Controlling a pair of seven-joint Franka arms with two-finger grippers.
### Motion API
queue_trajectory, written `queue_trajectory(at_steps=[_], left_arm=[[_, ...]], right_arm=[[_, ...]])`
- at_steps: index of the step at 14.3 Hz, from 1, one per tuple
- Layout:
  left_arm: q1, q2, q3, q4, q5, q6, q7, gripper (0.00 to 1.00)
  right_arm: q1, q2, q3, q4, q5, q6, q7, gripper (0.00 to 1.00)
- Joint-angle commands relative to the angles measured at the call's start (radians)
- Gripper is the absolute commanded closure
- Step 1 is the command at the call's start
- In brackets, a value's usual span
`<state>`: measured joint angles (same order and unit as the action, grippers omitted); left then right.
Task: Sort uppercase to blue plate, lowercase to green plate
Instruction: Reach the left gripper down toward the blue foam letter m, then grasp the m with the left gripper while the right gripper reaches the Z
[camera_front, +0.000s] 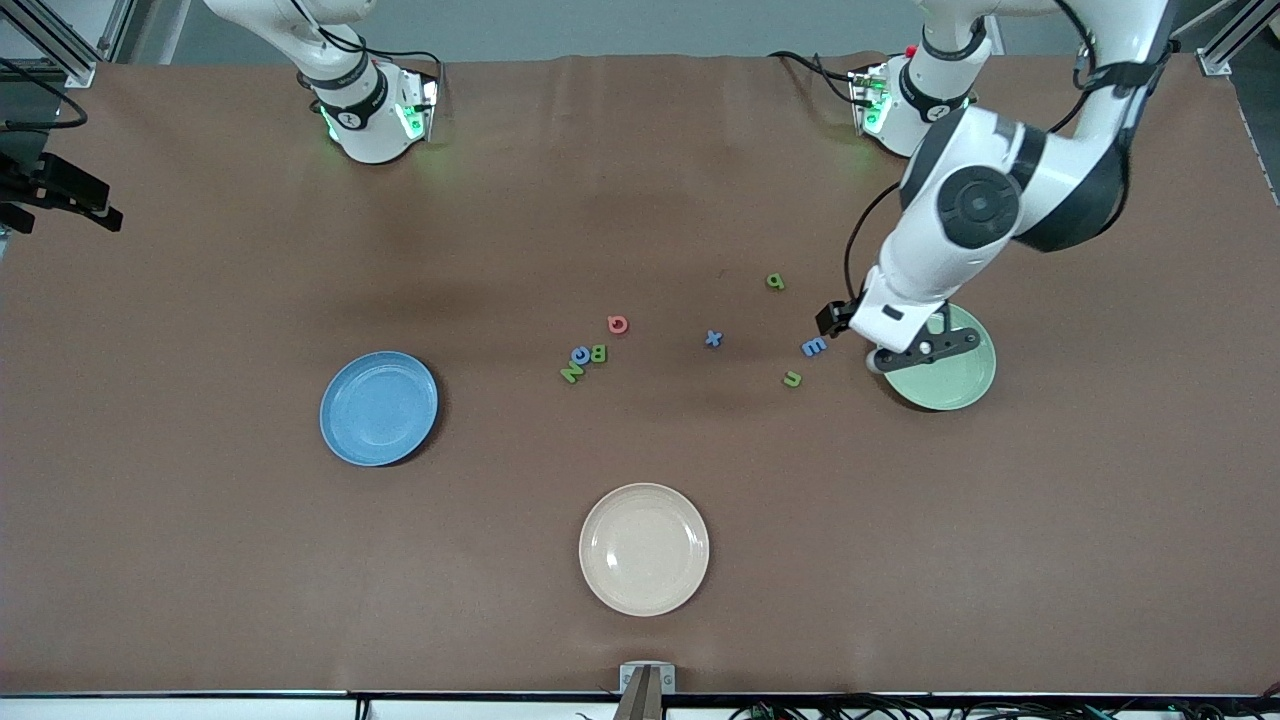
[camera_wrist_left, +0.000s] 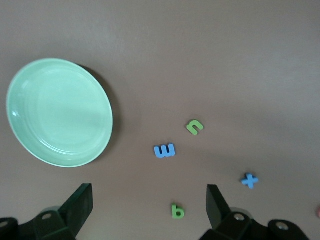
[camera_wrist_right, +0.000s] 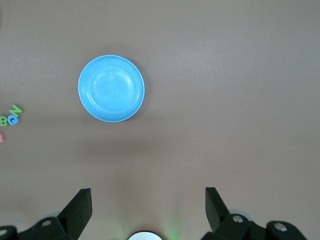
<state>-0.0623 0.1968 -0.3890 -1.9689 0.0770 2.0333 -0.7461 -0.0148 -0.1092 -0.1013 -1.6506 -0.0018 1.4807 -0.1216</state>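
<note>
The blue plate (camera_front: 378, 407) lies toward the right arm's end of the table. The pale green plate (camera_front: 960, 385) lies toward the left arm's end. Capitals N (camera_front: 570, 373), blue Q (camera_front: 581, 355) and B (camera_front: 598, 353) cluster mid-table, with the pink Q (camera_front: 617, 324) beside them. The blue x (camera_front: 712, 338), blue m (camera_front: 814, 346), olive u (camera_front: 792, 378) and olive q/b (camera_front: 775, 282) lie between the capitals and the green plate. My left gripper (camera_front: 925, 348) is open and empty over the green plate's edge; its wrist view shows the q/b (camera_wrist_left: 177, 211) between its fingers, far below. My right gripper (camera_wrist_right: 148, 210) is open and empty, high near its base.
A beige plate (camera_front: 643, 548) lies nearest the front camera, mid-table. The left wrist view shows the green plate (camera_wrist_left: 59, 112), m (camera_wrist_left: 165, 150), u (camera_wrist_left: 195, 127) and x (camera_wrist_left: 249, 180). The right wrist view shows the blue plate (camera_wrist_right: 111, 88) and the N (camera_wrist_right: 17, 109).
</note>
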Motion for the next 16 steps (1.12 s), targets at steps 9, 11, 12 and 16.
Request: queue_trajectory(at_steps=[9, 11, 12, 16], left_arm=[[-0.013, 0.125, -0.021, -0.255, 0.194, 0.418, -0.352, 0.00], [-0.010, 0.153, -0.021, -0.260, 0.204, 0.461, -0.381, 0.00], [-0.010, 0.165, -0.021, -0.264, 0.204, 0.490, -0.416, 0.00], [-0.010, 0.202, -0.016, -0.297, 0.219, 0.588, -0.444, 0.01]], right_arm=[[-0.013, -0.029, 0.011, -0.034, -0.009, 0.015, 0.002, 0.00], [-0.013, -0.029, 0.009, -0.034, -0.009, 0.015, 0.002, 0.00], [-0.013, -0.027, 0.009, -0.032, -0.009, 0.013, 0.002, 0.00], [-0.013, -0.026, 0.009, -0.021, -0.009, -0.008, 0.010, 0.00]])
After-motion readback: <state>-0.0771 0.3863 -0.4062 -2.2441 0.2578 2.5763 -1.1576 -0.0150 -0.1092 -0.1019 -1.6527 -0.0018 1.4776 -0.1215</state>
